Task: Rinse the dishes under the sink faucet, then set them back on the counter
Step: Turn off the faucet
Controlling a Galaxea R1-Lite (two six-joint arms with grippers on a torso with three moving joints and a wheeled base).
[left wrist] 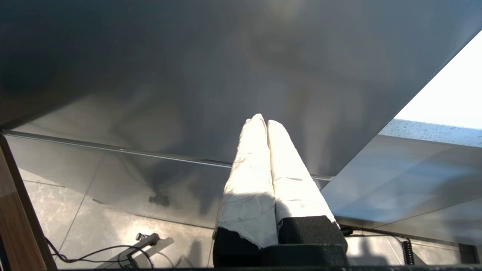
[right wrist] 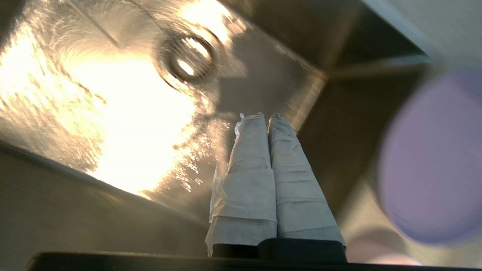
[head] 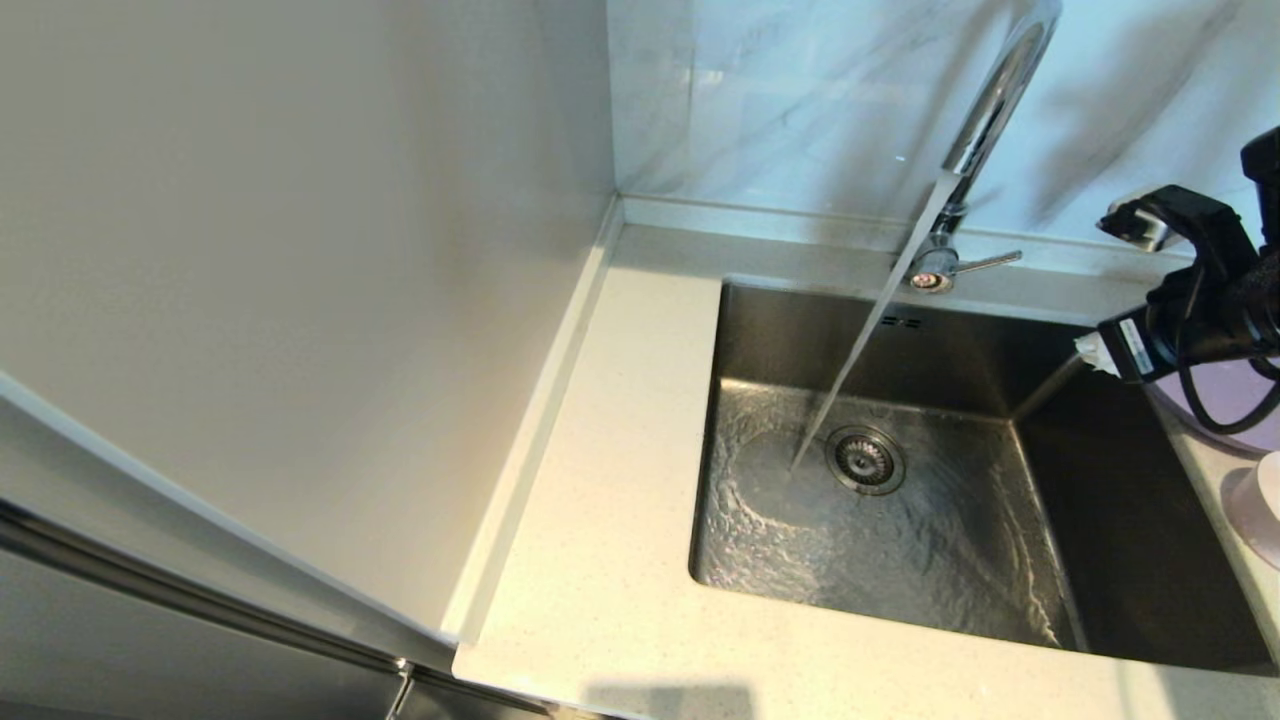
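Head view: no readable writing; faucet (head: 985, 110) runs into sink (head: 900, 500).

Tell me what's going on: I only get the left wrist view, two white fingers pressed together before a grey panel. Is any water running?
Observer: Yes. The faucet pours a stream into the sink, landing beside the drain.
Operator: Are the dishes in there?
Observer: No. The plate and the bowl sit on the counter, right of the sink.
Operator: And the other arm?
Observer: The right gripper hangs over the sink, shut and empty like the left gripper.
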